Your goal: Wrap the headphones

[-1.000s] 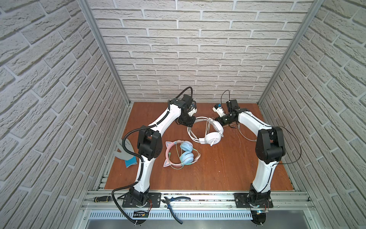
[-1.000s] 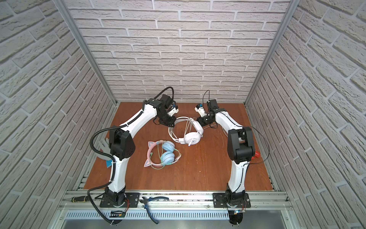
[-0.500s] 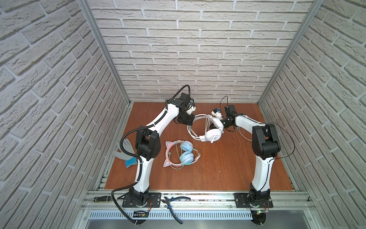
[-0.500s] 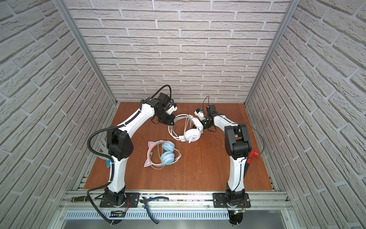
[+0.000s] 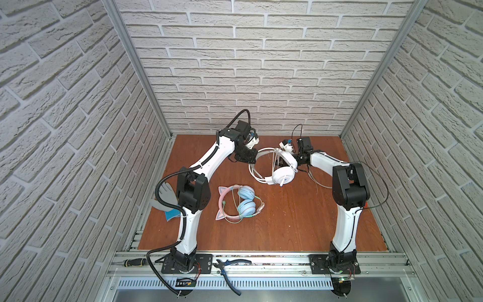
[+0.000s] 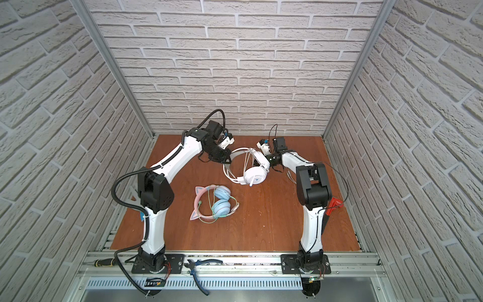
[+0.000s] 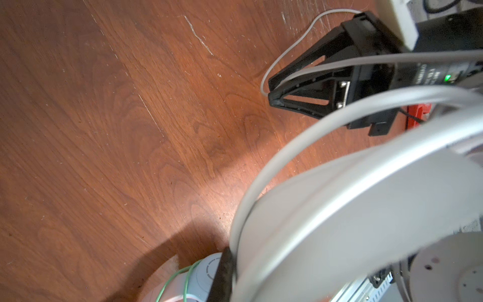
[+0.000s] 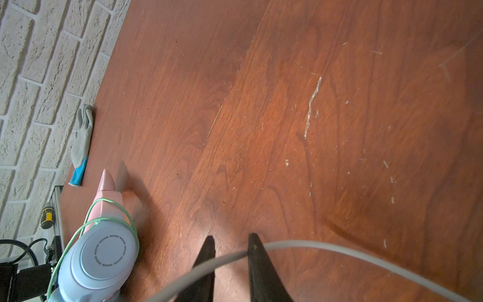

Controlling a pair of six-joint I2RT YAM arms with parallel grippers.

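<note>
White headphones (image 5: 283, 175) cable-looped; pink pair (image 5: 246, 206) flat.

Front tabletop (image 5: 295, 227) lies open; pink headphones (image 5: 246, 193) block the middle, white headphones (image 5: 283, 175) the back.

Corded over-ear headphones, 2: all-white pair (image 5: 283, 175), 1; pink-banded cat-ear pair with light-blue cups (image 5: 246, 193), 1.
White-and-black robot arms, 2: left arm (image 5: 209, 163), right arm (image 5: 349, 183).
Grey work glove with blue cuff (image 5: 166, 193), 1.
Black-and-yellow-handled screwdriver (image 5: 134, 262), 1.
Blue-handled pliers (image 5: 222, 268), 1.
Red plastic item (image 6: 334, 204) (kind unclear), 1.
Brown wooden desk (image 5: 287, 222), 1.
</note>
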